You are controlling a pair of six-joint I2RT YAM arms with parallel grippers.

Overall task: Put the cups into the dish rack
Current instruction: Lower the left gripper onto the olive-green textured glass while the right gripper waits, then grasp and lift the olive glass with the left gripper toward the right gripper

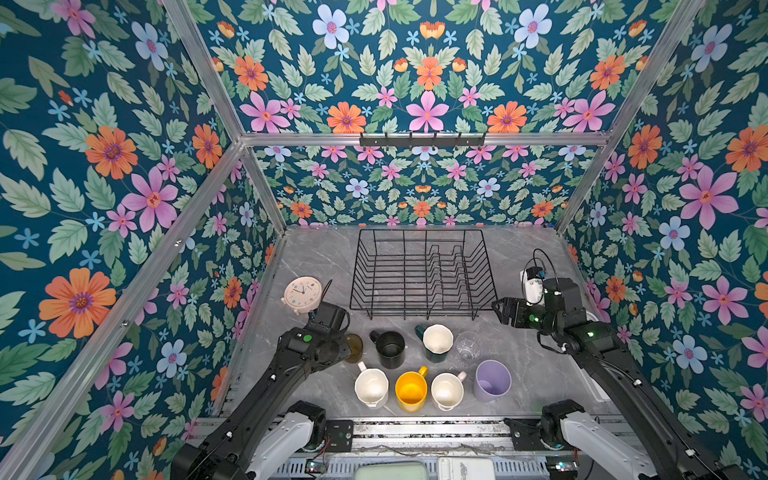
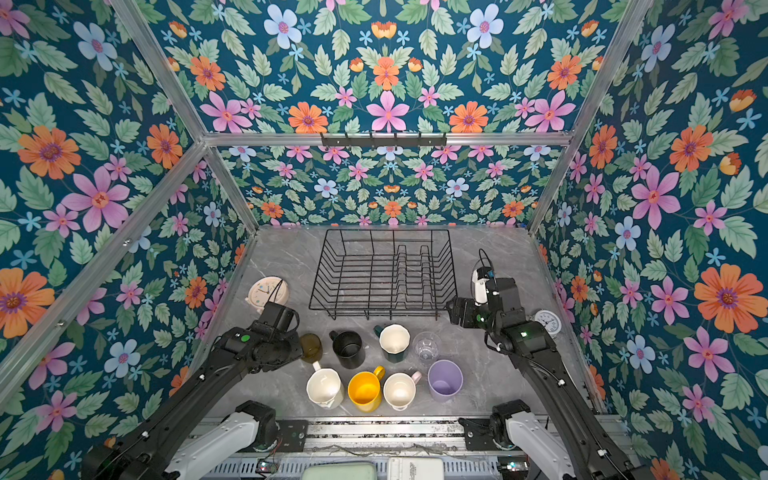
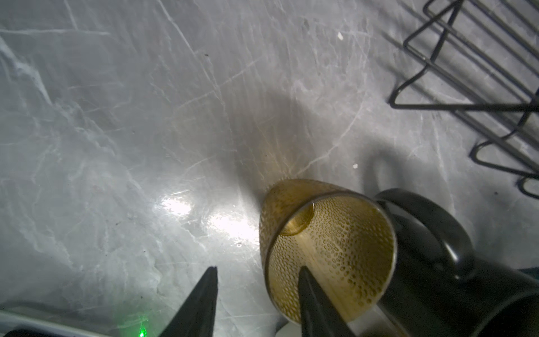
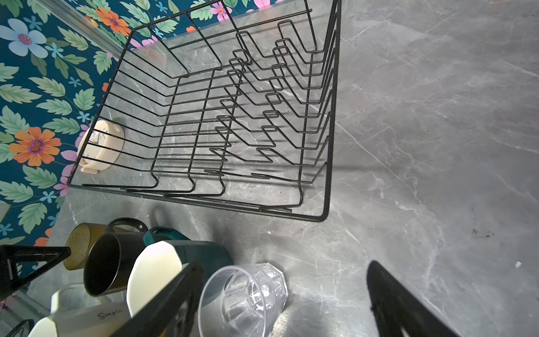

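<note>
The black wire dish rack [image 1: 415,309] stands empty at the back of the table. In front of it, in two rows, stand an olive-brown tumbler [image 1: 356,348], black mug [image 1: 390,348], dark-green mug [image 1: 437,338], clear glass [image 1: 467,348], white mug [image 1: 371,386], yellow mug [image 1: 411,390], pale-pink mug [image 1: 447,390] and lilac tumbler [image 1: 492,380]. My left gripper [image 3: 259,267] is open astride the olive tumbler's [image 3: 335,242] wall, one finger inside and one outside. My right gripper [image 4: 285,264] hangs wide open beside the rack's right front corner, over bare table.
A round pink clock [image 1: 302,294] stands left of the rack, just behind my left wrist. A white clock [image 2: 547,321] sits at the right edge behind my right arm. A black hook rail [image 1: 422,140] hangs high on the back wall. Flowered walls close three sides.
</note>
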